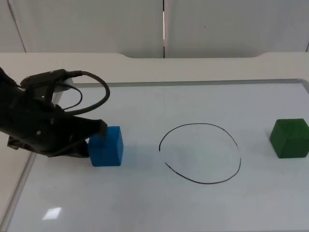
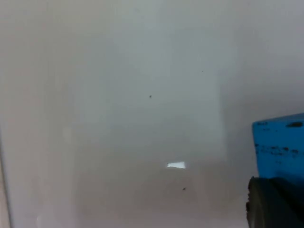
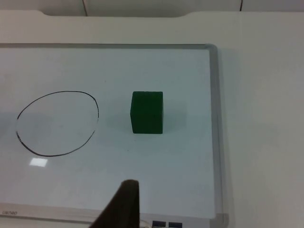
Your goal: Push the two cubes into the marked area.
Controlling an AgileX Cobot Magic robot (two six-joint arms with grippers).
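On whiteboard (image 1: 145, 208): one blue cube (image 1: 107, 146), one green cube (image 1: 289, 138)

text: none legible | labels: none | numbers: none

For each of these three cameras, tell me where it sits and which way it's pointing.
Top view: fixed above, looking down and forward at the whiteboard, drawn circle, blue cube and green cube; the left arm shows.
Left wrist view: on the left arm, facing the board; the left hand sits against the blue cube.
Right wrist view: on the waiting right arm, facing the green cube; a fingertip shows.
Top and right wrist views share circle and green cube.
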